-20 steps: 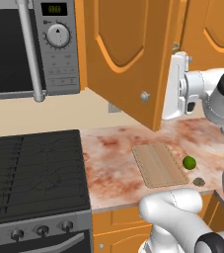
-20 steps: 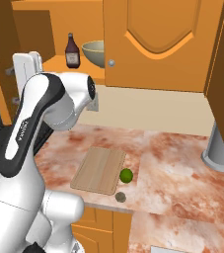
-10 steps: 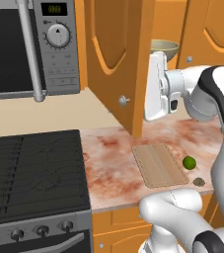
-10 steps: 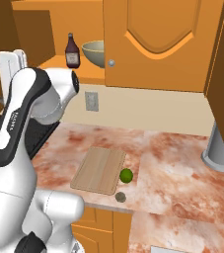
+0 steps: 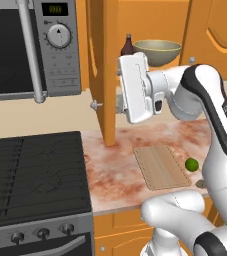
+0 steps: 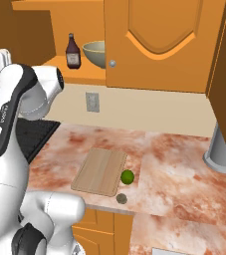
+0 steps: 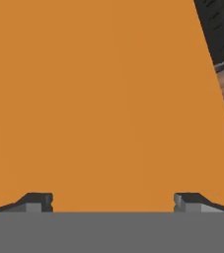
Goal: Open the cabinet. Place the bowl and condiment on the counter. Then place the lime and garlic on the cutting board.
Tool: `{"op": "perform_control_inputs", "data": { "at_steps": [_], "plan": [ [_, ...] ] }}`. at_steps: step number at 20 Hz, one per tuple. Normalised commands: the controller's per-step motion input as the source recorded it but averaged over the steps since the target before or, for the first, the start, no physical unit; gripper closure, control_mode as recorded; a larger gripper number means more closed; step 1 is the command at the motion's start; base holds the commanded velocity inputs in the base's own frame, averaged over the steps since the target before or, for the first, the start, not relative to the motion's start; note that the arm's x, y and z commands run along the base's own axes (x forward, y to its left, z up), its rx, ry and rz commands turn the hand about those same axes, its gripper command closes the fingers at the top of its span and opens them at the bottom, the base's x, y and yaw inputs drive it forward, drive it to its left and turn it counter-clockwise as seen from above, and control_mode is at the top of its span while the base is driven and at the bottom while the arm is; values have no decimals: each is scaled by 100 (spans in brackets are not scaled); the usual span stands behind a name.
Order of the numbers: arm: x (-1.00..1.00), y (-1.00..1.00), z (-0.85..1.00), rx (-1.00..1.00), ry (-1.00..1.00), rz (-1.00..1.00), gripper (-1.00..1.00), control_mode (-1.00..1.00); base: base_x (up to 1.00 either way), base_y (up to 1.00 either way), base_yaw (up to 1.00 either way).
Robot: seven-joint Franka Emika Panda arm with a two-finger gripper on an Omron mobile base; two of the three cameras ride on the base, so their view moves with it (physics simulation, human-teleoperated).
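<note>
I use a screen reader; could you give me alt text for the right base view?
An open orange wooden wall cabinet holds a dark brown bottle and an olive-beige bowl. Below, a green lime and grey-brown garlic lie beside a tan cutting board.

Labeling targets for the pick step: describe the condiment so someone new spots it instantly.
Find the open orange wall cabinet above the marbled counter. On its shelf, the condiment is a small dark brown bottle with a narrow neck and pale label. It stands just left of the wide olive-beige bowl: taller, slimmer, far darker.
</note>
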Motion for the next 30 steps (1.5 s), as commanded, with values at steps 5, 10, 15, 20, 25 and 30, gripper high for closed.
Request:
{"op": "perform_control_inputs", "data": {
  "at_steps": [5,10,15,20,25,30],
  "plan": [
    [0,39,-1,0,0,7,-100,-100,0,0,0],
    [1,40,-11,0,0,6,-100,-100,0,0,0],
    [-8,-15,-1,0,-8,1,-100,-100,0,0,0],
    [-22,-89,0,0,-24,-4,-100,-100,0,0,0],
    [-20,-91,0,0,-24,-7,-100,-100,0,0,0],
    [-5,-81,0,4,-15,-6,-100,-100,0,0,0]
  ]
}}
